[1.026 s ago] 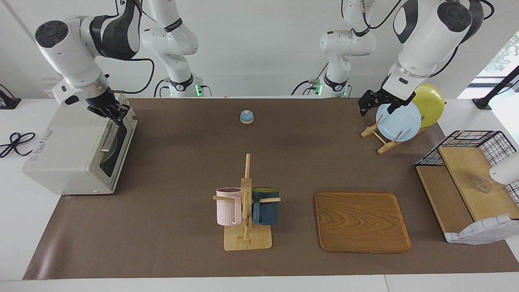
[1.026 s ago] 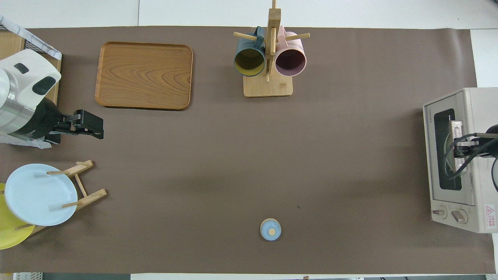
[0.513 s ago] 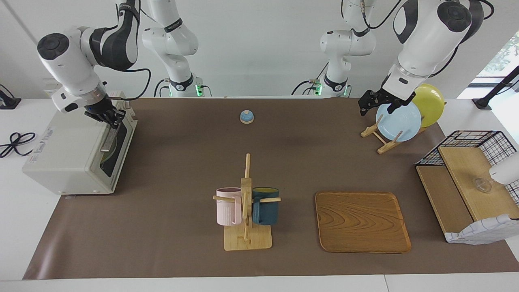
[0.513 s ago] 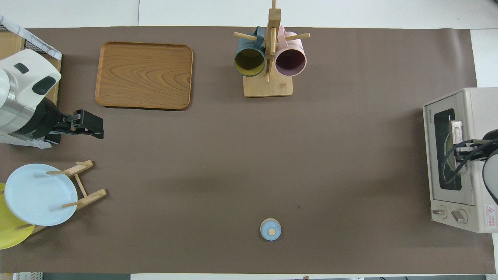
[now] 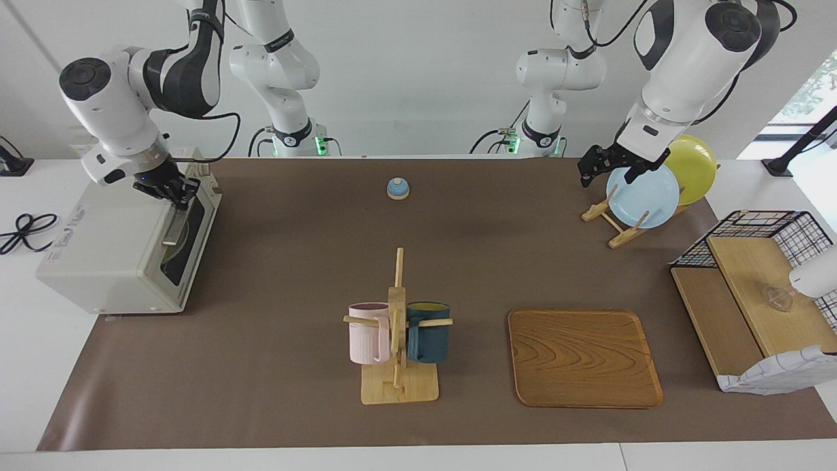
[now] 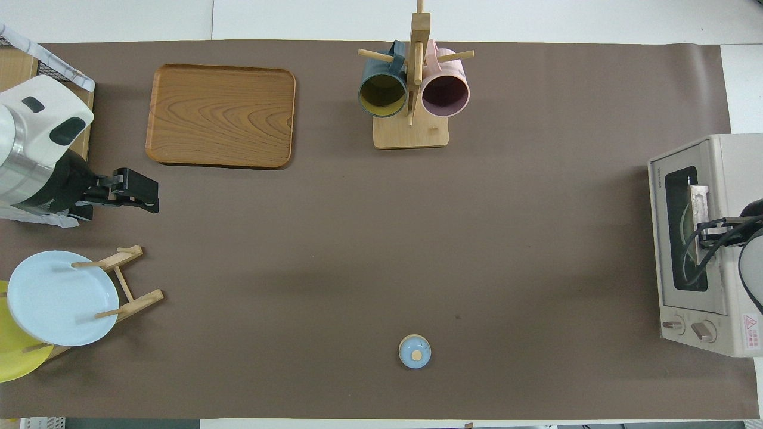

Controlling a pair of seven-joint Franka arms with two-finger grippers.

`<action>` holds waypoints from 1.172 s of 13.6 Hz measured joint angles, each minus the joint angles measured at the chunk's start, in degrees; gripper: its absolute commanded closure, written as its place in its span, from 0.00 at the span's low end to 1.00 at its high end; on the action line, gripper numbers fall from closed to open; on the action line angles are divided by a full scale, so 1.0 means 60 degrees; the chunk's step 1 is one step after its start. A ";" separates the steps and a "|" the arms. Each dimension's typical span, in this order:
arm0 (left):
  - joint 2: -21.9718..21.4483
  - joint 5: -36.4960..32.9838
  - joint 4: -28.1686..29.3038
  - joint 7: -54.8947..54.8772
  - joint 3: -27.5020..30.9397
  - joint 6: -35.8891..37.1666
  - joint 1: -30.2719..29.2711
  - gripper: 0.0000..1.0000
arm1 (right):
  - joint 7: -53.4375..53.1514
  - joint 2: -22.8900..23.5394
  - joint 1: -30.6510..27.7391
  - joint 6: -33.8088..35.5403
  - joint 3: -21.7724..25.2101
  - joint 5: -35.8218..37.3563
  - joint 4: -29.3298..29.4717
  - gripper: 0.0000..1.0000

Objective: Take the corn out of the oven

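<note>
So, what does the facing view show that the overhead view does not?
Only the facing view shows the white arm bases. Only the overhead view shows the two control knobs on the off-white toaster oven. Both show its dark glass door closed, the shut right gripper at its metal bar handle, the open left gripper waiting near the wooden plate rack, and no corn.

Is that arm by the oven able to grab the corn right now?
Probably not yet: the oven door is closed, and the right hand, shut, sits at its handle. No corn shows.
</note>
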State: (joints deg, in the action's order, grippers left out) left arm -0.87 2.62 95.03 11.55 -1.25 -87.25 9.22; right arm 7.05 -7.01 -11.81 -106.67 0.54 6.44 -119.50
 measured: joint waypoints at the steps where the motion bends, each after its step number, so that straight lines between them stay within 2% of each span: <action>1: 0.0000 0.0000 0.0000 0.0000 0.0000 0.0000 0.0000 0.00 | 0.0000 -0.0019 0.0007 -0.0049 -0.0014 0.0000 -0.0039 1.00; 6: 0.0000 0.0000 0.0000 0.0000 0.0000 0.0000 0.0000 0.00 | -0.0028 -0.0007 0.0467 -0.0301 -0.0126 -0.0102 -0.0264 1.00; 9: 0.0000 0.0000 0.0000 0.0000 0.0000 0.0000 0.0000 0.00 | -0.0337 0.0318 0.1020 -0.0972 -0.0229 -0.0481 -0.0575 1.00; 16: 0.0000 0.0000 0.0000 0.0000 0.0000 0.0000 0.0000 0.00 | -0.0993 0.1536 0.1797 -0.3743 -0.0396 -0.0843 -0.1711 1.00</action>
State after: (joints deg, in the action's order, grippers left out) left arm -0.87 2.62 95.03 11.55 -1.25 -87.25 9.22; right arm 1.09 2.20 -1.03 -129.13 -1.83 1.39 -129.76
